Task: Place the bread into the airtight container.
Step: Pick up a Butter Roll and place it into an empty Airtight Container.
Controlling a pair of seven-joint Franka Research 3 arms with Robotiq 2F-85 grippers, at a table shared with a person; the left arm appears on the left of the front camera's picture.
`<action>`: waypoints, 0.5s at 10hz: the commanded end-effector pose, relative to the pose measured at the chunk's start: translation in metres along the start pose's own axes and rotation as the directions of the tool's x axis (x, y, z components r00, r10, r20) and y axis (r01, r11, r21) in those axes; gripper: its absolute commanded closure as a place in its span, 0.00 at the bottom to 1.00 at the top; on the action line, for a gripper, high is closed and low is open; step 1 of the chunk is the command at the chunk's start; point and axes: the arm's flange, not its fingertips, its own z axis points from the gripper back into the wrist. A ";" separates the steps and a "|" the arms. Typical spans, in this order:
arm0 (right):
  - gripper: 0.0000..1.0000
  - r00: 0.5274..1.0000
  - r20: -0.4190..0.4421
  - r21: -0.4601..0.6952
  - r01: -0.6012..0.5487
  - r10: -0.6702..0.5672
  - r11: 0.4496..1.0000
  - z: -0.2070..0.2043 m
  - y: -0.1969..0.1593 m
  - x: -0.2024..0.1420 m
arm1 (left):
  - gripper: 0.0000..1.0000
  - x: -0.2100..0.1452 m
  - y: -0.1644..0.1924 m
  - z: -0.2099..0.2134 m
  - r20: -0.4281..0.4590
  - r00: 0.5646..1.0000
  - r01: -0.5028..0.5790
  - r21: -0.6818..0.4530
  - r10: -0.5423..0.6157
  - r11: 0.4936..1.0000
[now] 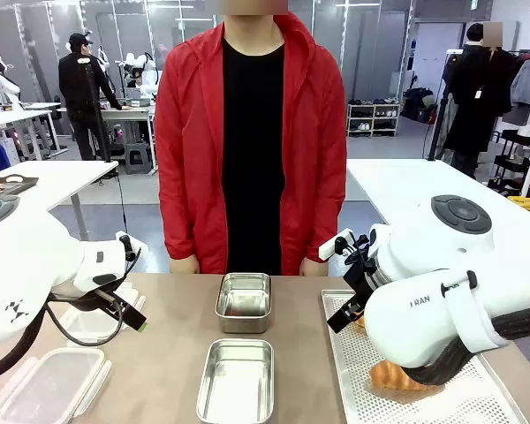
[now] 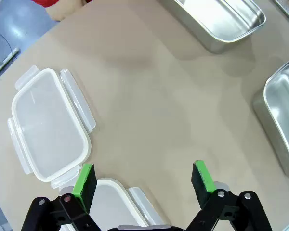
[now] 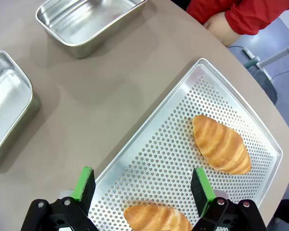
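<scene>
Tabletop tray (image 3: 154, 159) holds bread (image 3: 156, 219); right end effector (image 3: 142, 180) hovers splayed just above.

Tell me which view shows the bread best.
Right wrist view: one bread roll whole, another partly, on the perforated tray. Front view gives just a piece beneath the right arm; left wrist view faces a clip-lock lid.

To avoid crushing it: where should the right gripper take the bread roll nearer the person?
Across its narrow middle, from straight above: the bread roll lies flat on the perforated tray, long and tapered, both long sides free. The open right gripper should probably turn to span its width.
</scene>
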 end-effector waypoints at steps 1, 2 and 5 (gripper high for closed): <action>0.00 1.000 0.000 0.000 0.000 0.000 1.000 0.000 0.000 0.000 | 0.00 0.000 0.000 0.000 0.000 1.000 0.000 0.000 0.000 1.000; 0.00 1.000 0.000 0.000 0.000 0.000 1.000 0.000 0.000 0.000 | 0.00 0.000 0.000 0.000 0.000 1.000 0.000 0.000 0.000 1.000; 0.00 1.000 0.000 0.000 0.000 0.000 1.000 0.000 0.000 0.000 | 0.00 0.000 0.000 0.000 0.000 1.000 0.000 0.000 0.000 1.000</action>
